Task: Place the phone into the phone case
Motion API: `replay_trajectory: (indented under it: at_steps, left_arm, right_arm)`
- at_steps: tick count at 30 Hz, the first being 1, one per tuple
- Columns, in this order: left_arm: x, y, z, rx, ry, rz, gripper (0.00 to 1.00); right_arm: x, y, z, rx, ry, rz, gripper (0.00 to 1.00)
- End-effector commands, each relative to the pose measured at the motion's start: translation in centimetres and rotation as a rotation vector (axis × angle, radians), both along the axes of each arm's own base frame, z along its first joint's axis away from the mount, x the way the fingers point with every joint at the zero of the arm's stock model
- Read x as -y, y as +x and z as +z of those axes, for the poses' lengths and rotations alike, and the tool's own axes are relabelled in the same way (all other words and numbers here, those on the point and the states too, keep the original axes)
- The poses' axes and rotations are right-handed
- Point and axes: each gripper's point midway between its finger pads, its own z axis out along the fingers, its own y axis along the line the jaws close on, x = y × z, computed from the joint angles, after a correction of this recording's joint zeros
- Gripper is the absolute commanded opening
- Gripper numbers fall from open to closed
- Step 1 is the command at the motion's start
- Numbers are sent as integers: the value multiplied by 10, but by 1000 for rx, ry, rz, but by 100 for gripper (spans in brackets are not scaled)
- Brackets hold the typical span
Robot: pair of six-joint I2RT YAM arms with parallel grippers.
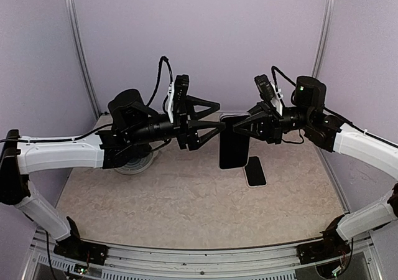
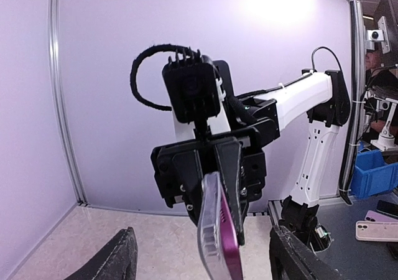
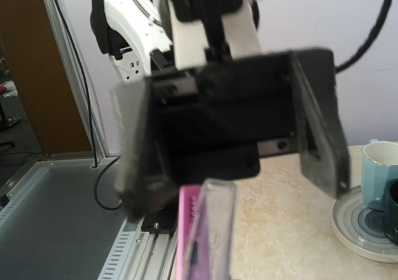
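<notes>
The phone (image 1: 234,144) hangs upright in mid-air above the table, dark screen facing the top camera. My right gripper (image 1: 241,127) is shut on its upper end. From the left wrist, the phone (image 2: 231,242) shows edge-on as a magenta body with the clear phone case (image 2: 210,230) pressed along one side. I cannot tell whether it is fully seated. The right wrist view shows the same pink phone (image 3: 188,230) and clear case (image 3: 217,230). My left gripper (image 1: 217,114) is open, its fingers (image 2: 118,258) standing apart on either side of the phone without touching it.
A smaller dark slab with a pale rim (image 1: 255,171) lies flat on the table under the phone. A mug (image 3: 379,168) on a saucer (image 1: 134,163) sits at the back left under my left arm. Metal frame posts stand at the rear corners.
</notes>
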Motion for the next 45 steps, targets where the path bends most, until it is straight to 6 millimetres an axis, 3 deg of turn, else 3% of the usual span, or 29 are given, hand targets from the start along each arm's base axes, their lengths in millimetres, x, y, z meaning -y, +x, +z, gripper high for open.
replay_trajectory:
  at_steps: [1,3,6,7,8,11,13,18,19,25,26,27,28,29,32,37,39,42,45]
  left_arm:
    - [11,-5,9,-19,30,-6,72]
    - [16,-6,4,-34,52,-28,68]
    - [18,-6,3,-40,51,-29,40]
    - [18,-8,4,-35,44,-32,37]
    - [17,-8,4,-30,42,-32,39]
    - [17,-10,0,-40,59,-47,56]
    - [17,-10,-5,-60,68,-52,55]
    - [18,-11,-4,-77,50,-56,1]
    - [18,-11,-4,-77,44,-59,0]
    - [18,-14,-4,-57,37,-52,0]
    - [18,-14,-6,-56,46,-55,20]
    - [18,-15,-7,-57,51,-55,49]
    - [17,-13,-10,-58,57,-49,67]
    - [16,-14,-13,-56,62,-46,71]
    - [10,-11,-26,-48,70,-12,71]
    - [12,-12,-36,-58,86,-15,53]
    - [17,-10,-40,-71,93,-21,37]
    - [21,-9,-40,-75,90,-28,1]
    - [21,-10,-41,-72,87,-29,0]
  right_arm:
    - [5,-8,29,83,53,1,0]
    - [5,-8,30,87,55,-2,0]
    - [6,-7,31,95,54,-11,0]
    - [6,-7,31,98,54,-15,0]
    - [6,-7,31,99,54,-16,0]
    - [7,-8,33,104,56,-17,0]
    - [8,-9,33,106,55,-20,0]
    - [7,-9,33,106,55,-16,0]
    - [7,-8,33,105,56,-15,0]
    - [8,-10,34,107,58,-19,0]
    - [9,-10,35,108,60,-21,0]
    - [9,-9,37,111,63,-22,0]
    - [9,-10,38,112,65,-25,0]
    - [9,-10,39,117,70,-26,0]
    - [11,-13,46,134,87,-23,0]
    - [11,-14,46,128,86,-18,0]
    - [11,-14,46,125,86,-18,0]
    - [12,-14,47,125,88,-19,0]
    - [11,-13,46,123,86,-25,0]
